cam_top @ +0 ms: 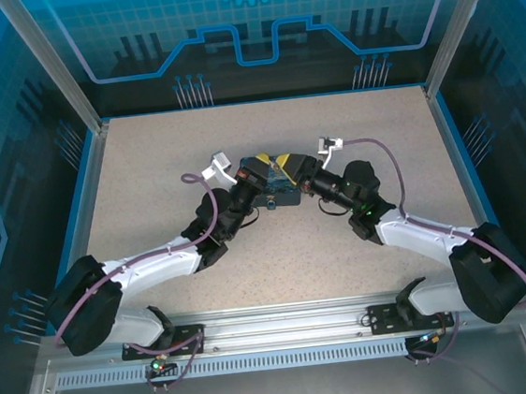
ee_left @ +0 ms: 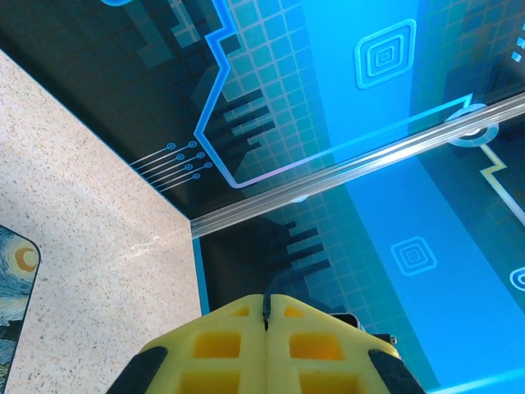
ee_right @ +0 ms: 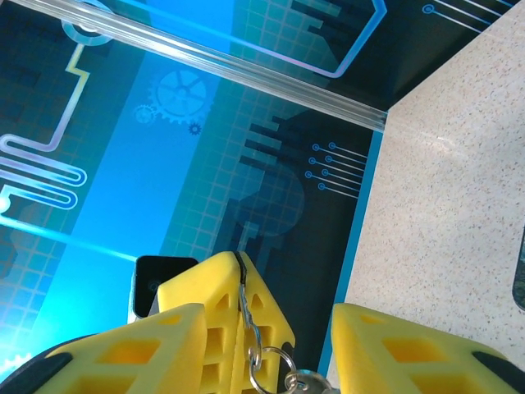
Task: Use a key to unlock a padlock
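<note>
left gripper [ee_left: 265, 307] tight on key ring [ee_right: 267, 367]; right gripper [ee_right: 271, 318] parted around it

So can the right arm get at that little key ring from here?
Probably yes: the key ring hangs from the left gripper, whose fingers are shut on it, between the right gripper's open fingers, with nothing in between.

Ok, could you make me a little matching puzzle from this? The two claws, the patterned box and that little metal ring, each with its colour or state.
Things:
1. left gripper
2. right gripper
3. printed box
4. metal ring

Descriptions:
A. silvery, dangling
B. fingers pressed shut
C. dark blue with swirls
D. fingers standing apart

Pairs: 1-B, 2-D, 3-C, 4-A.
</note>
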Controlling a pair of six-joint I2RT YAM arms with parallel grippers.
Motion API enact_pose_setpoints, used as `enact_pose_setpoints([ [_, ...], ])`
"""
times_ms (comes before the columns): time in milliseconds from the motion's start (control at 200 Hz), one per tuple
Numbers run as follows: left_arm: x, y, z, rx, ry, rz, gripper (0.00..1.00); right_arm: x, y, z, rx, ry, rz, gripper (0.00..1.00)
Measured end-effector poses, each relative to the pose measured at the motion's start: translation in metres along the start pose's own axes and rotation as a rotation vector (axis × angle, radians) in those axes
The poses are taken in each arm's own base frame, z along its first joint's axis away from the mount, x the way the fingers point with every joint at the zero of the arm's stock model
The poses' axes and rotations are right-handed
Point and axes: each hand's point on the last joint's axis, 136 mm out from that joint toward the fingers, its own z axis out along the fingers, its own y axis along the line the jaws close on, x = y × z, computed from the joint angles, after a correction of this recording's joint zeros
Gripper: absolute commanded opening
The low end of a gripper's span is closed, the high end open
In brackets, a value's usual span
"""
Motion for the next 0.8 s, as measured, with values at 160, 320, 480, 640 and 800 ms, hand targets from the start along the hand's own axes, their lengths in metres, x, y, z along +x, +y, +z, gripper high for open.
enact_pose_setpoints([
  [160, -0.001, 0.001, 0.000, -0.002, -0.007, -0.006, 0.00, 0.004, 0.003, 0.005, -0.011, 0.010, -0.001, 0.43],
  [320, 0.000, 0.003, 0.002, -0.004, -0.007, -0.009, 0.00, 0.004, 0.002, 0.007, -0.009, 0.009, 0.007, 0.40],
  [480, 0.001, 0.003, 0.002, -0.004, -0.007, -0.009, 0.00, 0.003, -0.002, 0.009, 0.001, -0.002, 0.017, 0.33],
  [640, 0.001, 0.003, 0.002, -0.003, -0.009, -0.010, 0.00, 0.004, -0.009, 0.011, 0.013, -0.002, 0.028, 0.33],
  [800, -0.001, 0.003, 0.001, -0.007, -0.018, -0.010, 0.00, 0.003, -0.009, 0.013, 0.005, -0.004, 0.029, 0.32],
])
